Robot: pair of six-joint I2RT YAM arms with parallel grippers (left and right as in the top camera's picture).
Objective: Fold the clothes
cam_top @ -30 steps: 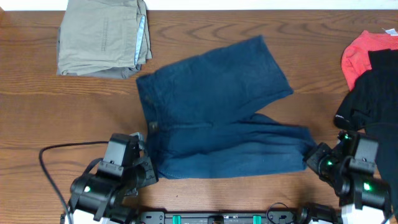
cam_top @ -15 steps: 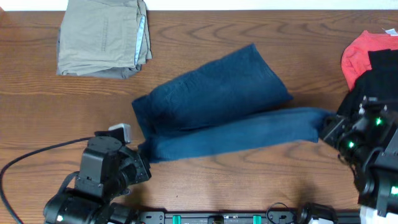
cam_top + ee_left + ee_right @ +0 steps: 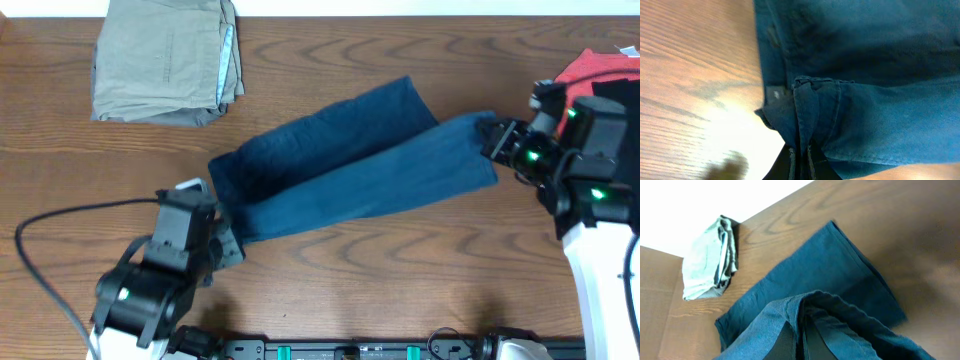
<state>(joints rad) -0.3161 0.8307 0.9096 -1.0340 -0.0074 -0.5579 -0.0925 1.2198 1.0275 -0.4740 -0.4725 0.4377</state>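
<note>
The clothes, a pair of dark navy shorts [image 3: 340,165], lie slanted across the middle of the table, the near leg lifted and stretched over the far one. My left gripper [image 3: 224,240] is shut on the waistband corner [image 3: 801,135] at the lower left. My right gripper [image 3: 497,142] is shut on the hem of the lifted leg [image 3: 805,317] at the right. In the right wrist view the far leg [image 3: 840,265] lies flat on the wood below the raised cloth.
A folded khaki-tan garment [image 3: 165,60] with a pale blue edge lies at the back left, also in the right wrist view [image 3: 707,260]. A red garment [image 3: 580,85] and a black one [image 3: 620,105] lie at the right edge behind my right arm.
Both grippers have carried the near half of the shorts away from the front edge; the right one moved up and back, laying the near leg over the far leg.
</note>
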